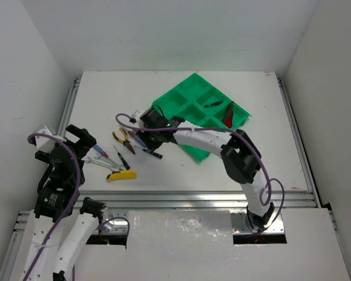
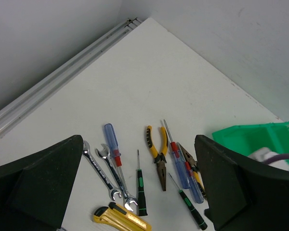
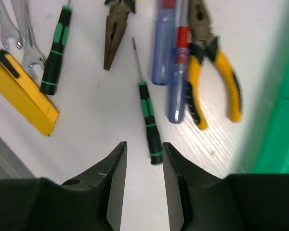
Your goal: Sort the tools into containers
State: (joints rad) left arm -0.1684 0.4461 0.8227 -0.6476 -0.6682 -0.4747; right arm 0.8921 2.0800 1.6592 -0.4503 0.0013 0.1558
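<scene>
The green tray [image 1: 190,88] lies at the table's back middle; it holds a small dark screwdriver [image 1: 212,104] and red-handled pliers [image 1: 229,115]. Left of it lie yellow pliers [image 1: 124,137], two wrenches [image 1: 96,159], a yellow utility knife [image 1: 121,175] and thin screwdrivers [image 1: 123,158]. My right gripper [image 1: 149,137] is open and empty, low over the tools; the butt of a green-and-black screwdriver [image 3: 149,120] lies just ahead of its tips [image 3: 143,147]. My left gripper [image 1: 81,140] is open and empty, raised left of the tools [image 2: 138,144].
Blue-handled screwdrivers [image 3: 166,48] lie against a second pair of yellow pliers [image 3: 216,72] next to the tray's edge [image 3: 274,120]. A metal rail runs along the table's left edge [image 2: 62,77]. White walls close in the left, back and right sides.
</scene>
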